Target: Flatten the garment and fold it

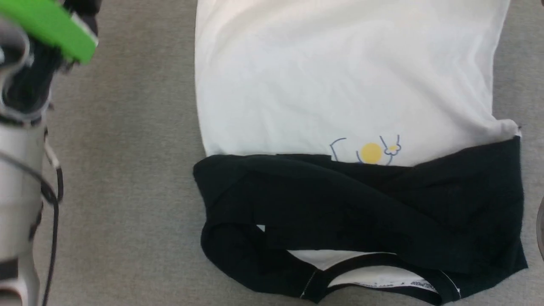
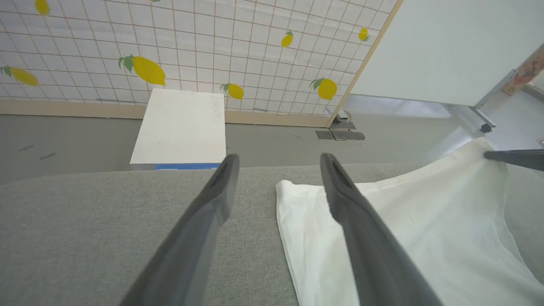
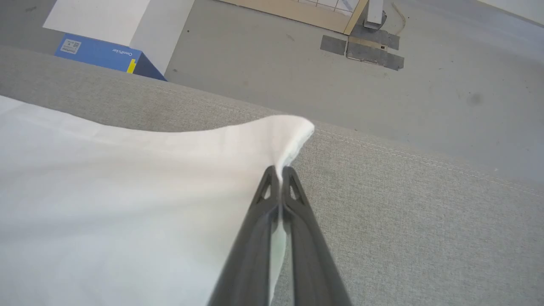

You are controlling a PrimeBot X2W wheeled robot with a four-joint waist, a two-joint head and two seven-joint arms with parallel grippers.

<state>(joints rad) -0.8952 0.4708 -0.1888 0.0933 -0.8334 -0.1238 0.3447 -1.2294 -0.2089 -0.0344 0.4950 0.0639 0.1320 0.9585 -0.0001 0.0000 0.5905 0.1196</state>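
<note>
Garment flat on grey tabletop, black sleeves folded in. Right pincer clamped on hem corner; left pincer open beside other corner. Should grab matching depth, lift both evenly.

The setting was a staged test area. A wood-edged grid-patterned panel printed with yellow lemons met a plain white partition board. Grey tape patches lay on the bare grey floor.
</note>
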